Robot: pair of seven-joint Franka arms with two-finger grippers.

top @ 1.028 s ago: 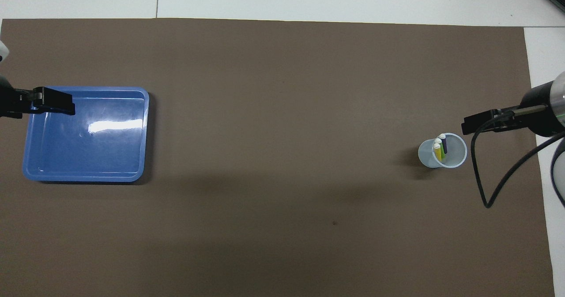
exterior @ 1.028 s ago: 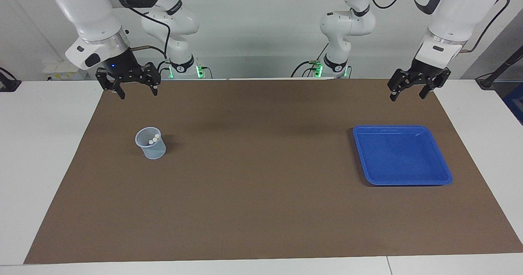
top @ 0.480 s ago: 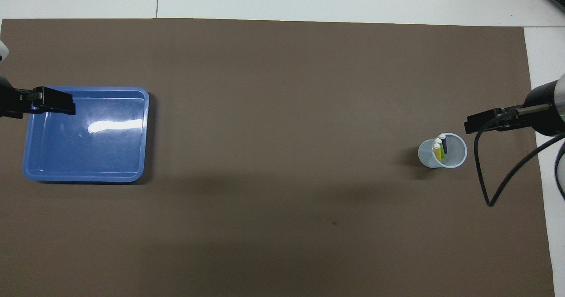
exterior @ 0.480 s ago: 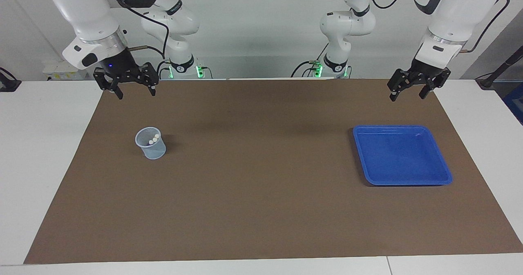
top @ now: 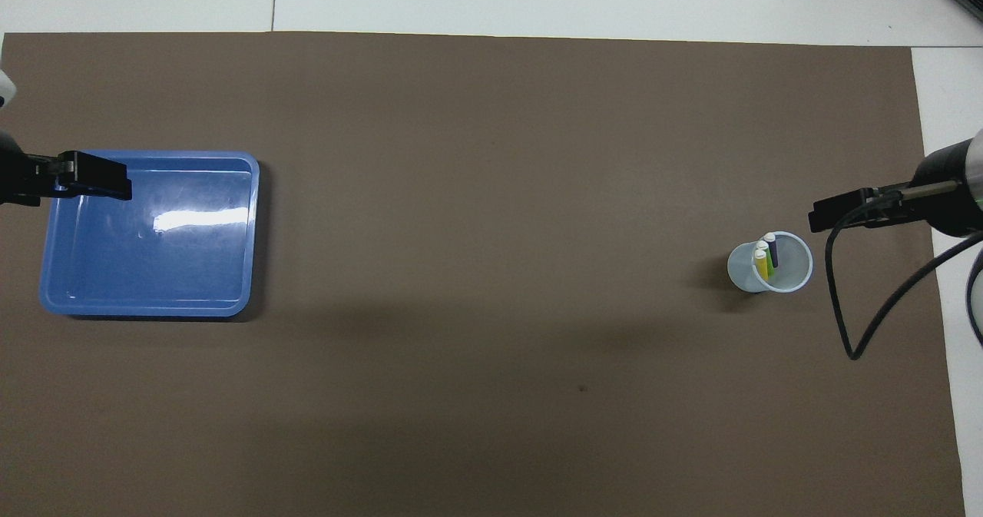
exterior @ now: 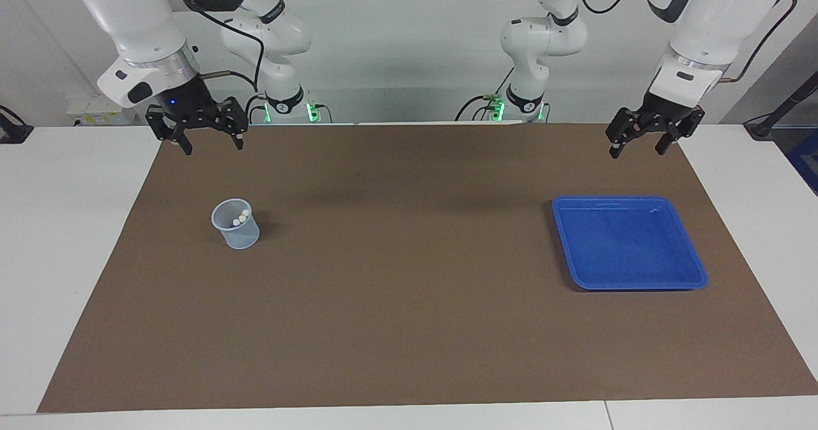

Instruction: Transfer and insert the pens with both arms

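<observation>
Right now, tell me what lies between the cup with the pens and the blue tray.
Nothing: only bare brown mat between the cup and the blue tray, clearest in the overhead view.

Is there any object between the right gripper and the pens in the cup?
Nothing visible. The right gripper, jaws open, hangs over the mat's edge; only bare mat lies between it and the cup holding the pens.

Brown mat (exterior: 409,302): matt, paper-like, faintly mottled. Table (exterior: 64,225): smooth white, satin. Blue tray (top: 146,306): glossy plastic, bright glare on floor. Cup (top: 799,275): translucent pale plastic. Pens (top: 764,263): smooth plastic, pale matt caps. Arm shells (exterior: 128,8): glossy white plastic, brushed-metal wrist rings.
</observation>
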